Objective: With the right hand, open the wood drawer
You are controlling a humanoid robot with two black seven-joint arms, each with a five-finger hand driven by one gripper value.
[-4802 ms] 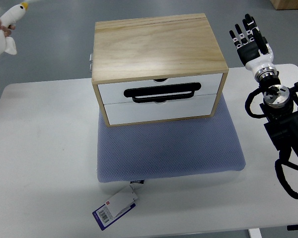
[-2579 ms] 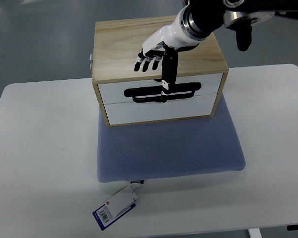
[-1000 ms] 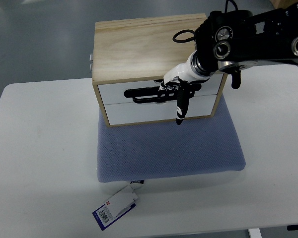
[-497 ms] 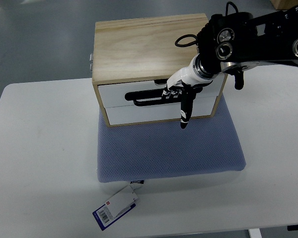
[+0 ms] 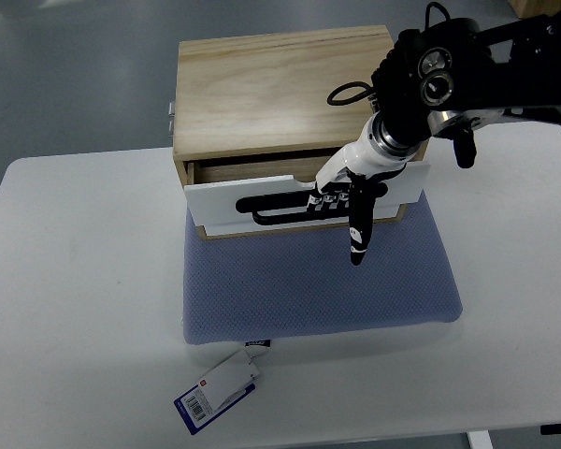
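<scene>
The wood drawer box (image 5: 285,94) is sitting on a blue-grey mesh pad (image 5: 318,281), which is lying on a white table (image 5: 75,309). The box is taking up the far part of the pad, with its white drawer fronts facing the robot's side.

The upper drawer (image 5: 262,198) is standing partly out of the box — a strip of its wooden inside is showing between the box's top edge and the white front. The front is carrying a long black handle (image 5: 280,208) running across its middle. Below it, only the bottom edge of the lower drawer front is showing, tucked under the pulled-out one.

The right arm is coming in from the right edge of the top view, passing over the box's far right corner, its dark joints and a loop of cable showing there. The right hand (image 5: 341,192) is reaching down onto the front of the upper drawer, towards the right end of the handle. Its fingers (image 5: 325,199) are curling over the handle bar, gripping it, while one dark digit (image 5: 358,234) is sticking straight out past the drawer's lower edge, over the pad.

Just off the pad's near edge, on the left half, a small fabric tab is sticking out, and a white and blue barcode tag (image 5: 217,391) is lying on the table just beside it.
</scene>
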